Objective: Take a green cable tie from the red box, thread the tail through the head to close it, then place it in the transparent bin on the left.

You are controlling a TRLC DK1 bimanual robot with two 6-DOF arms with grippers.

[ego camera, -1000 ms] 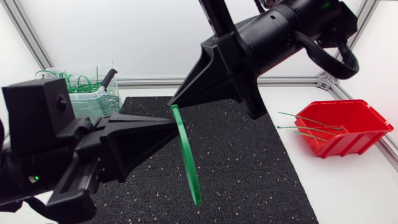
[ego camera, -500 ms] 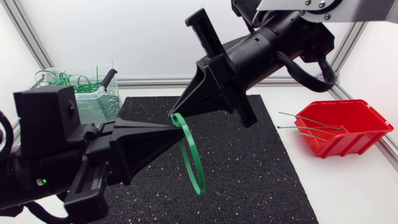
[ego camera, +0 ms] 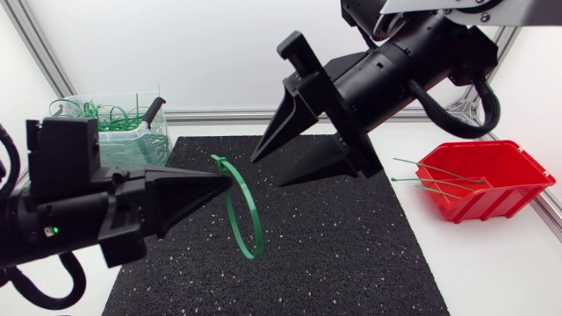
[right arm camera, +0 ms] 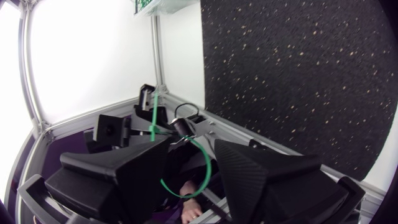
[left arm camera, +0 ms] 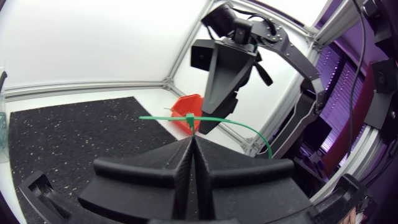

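A green cable tie (ego camera: 248,255), closed into a loop, hangs from the tips of my left gripper (ego camera: 230,180), which is shut on it near the head, above the black mat. In the left wrist view the tie (left arm camera: 249,129) runs across the closed fingertips of that gripper (left arm camera: 193,138). My right gripper (ego camera: 266,173) stands open just beyond the loop, up and to the right, touching nothing. From the right wrist the loop (right arm camera: 208,162) shows in the gap ahead of the open gripper (right arm camera: 189,149). The red box (ego camera: 518,197) sits at the right, the transparent bin (ego camera: 123,140) at the back left.
A few loose green ties (ego camera: 439,180) lie in the red box and stick out over its rim. The bin holds several closed green ties. The black mat (ego camera: 351,237) covers the middle of the table, with an aluminium frame rail behind it.
My right gripper has opened, let go of the tie and moved off to the right and a little down. My left gripper has pulled back to the left with the tie, which is now a closed loop.
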